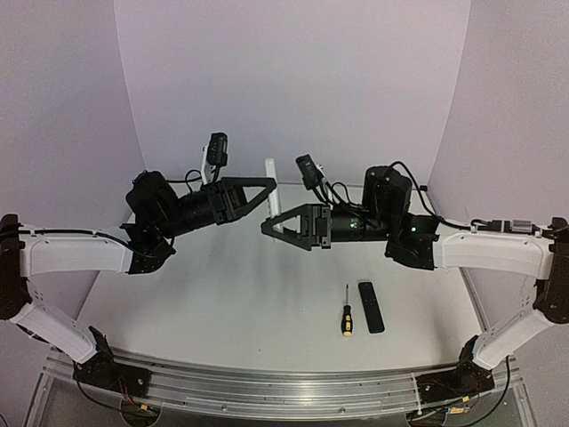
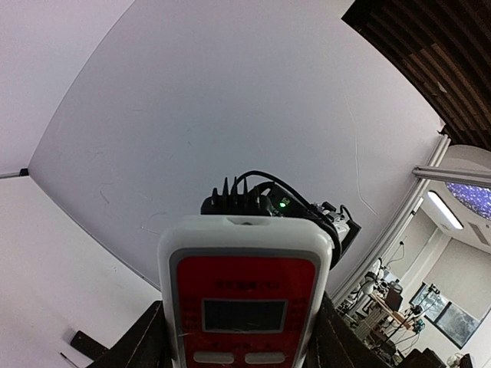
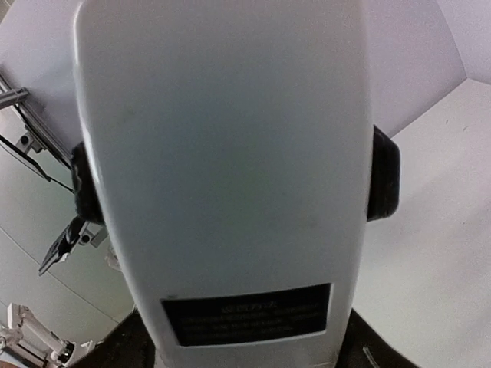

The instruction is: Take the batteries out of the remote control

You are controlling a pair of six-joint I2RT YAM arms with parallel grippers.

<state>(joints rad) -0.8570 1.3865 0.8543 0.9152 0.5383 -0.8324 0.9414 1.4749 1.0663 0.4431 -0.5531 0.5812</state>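
The white remote control [image 1: 272,178] stands upright in the air above the table's middle, held in my left gripper. My left gripper [image 1: 269,189] is shut on its sides; the left wrist view shows its red button panel [image 2: 245,295] between my fingers [image 2: 146,341]. My right gripper [image 1: 267,228] is closing on its lower part from the other side; the right wrist view is filled by its plain white back [image 3: 222,153] with a black label. The batteries are hidden.
A yellow-and-black-handled screwdriver [image 1: 347,318] and a slim black remote [image 1: 371,306] lie side by side on the table, right of centre and near the front. The curved white backdrop rises behind.
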